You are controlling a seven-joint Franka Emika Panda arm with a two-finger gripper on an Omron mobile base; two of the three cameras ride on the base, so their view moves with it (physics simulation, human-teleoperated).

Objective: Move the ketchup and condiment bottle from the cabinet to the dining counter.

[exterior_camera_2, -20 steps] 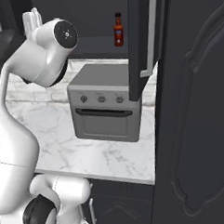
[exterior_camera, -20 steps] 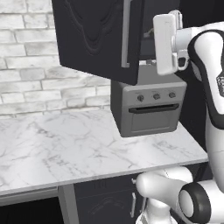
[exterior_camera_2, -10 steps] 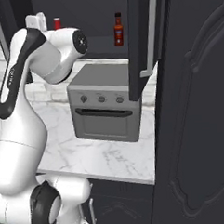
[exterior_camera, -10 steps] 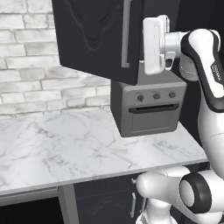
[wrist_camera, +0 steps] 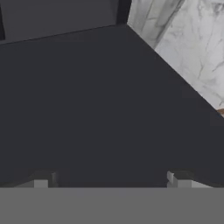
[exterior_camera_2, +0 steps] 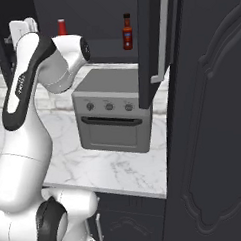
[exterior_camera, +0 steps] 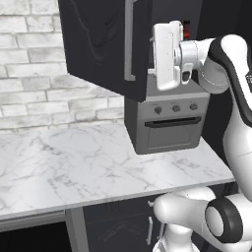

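Inside the open cabinet (exterior_camera_2: 102, 13) two bottles stand on the shelf. The ketchup (exterior_camera_2: 62, 26), all red, is at the left, its lower part hidden behind my arm. The condiment bottle (exterior_camera_2: 127, 32), red with a dark cap, stands further right near the open door (exterior_camera_2: 151, 46). My white hand (exterior_camera: 167, 55) is raised in front of the cabinet opening, beside the left door (exterior_camera: 103, 44); a bit of red (exterior_camera: 186, 30) peeks out behind it. My gripper (wrist_camera: 110, 180) is open with nothing between its fingertips, facing a flat dark surface close ahead. The dining counter is out of view.
A grey toaster oven (exterior_camera_2: 112, 113) sits on the marble counter (exterior_camera: 74, 167) directly under the cabinet. A white brick wall (exterior_camera: 29, 74) runs behind the counter. A tall dark pantry cupboard (exterior_camera_2: 213, 127) stands at the right.
My hand has slid a little left and lower in front of the cabinet, and the elbow has swung right. The ketchup has come into sight behind the arm. The jaws stayed open.
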